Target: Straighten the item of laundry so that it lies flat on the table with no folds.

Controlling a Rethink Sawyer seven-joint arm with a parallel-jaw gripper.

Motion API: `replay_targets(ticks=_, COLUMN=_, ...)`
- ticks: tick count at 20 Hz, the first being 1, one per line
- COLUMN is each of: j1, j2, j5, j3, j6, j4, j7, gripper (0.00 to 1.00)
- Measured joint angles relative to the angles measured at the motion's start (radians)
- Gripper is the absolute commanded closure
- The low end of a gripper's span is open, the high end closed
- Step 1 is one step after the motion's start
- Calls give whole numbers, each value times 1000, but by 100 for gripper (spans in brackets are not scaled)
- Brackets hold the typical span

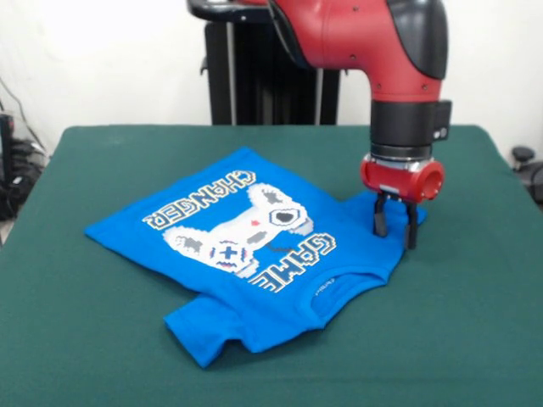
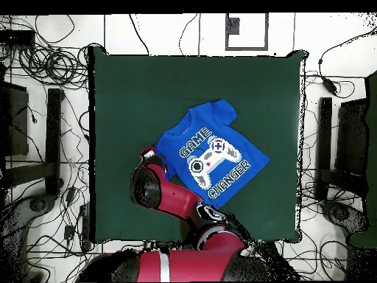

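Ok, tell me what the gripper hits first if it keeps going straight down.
Probably the T-shirt: the gripper points down over its sleeve edge, jaws almost fully open, with the table right beneath.

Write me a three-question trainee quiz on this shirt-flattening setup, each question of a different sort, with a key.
1. True or false: the T-shirt lies fully flat on the table, with no folds.
2. Multiple choice: in the front view, the end effector stands over which part of the shirt? A) the hem below the lettering B) a sleeve at the shirt's right edge C) the controller graphic
3. Fill in: the upper word of the white lettering, read in the overhead view, is ____.

Key: 1 false, the sleeve nearest the front camera looks doubled up and the cloth near the collar is rumpled; 2 B; 3 GAME.
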Motion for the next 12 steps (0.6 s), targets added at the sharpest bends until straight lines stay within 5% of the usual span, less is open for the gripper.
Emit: replay_targets(ticks=12, j1=27, j2=-8, j5=25, j3=-12, j6=-1, j4=0, j7=0, gripper=0)
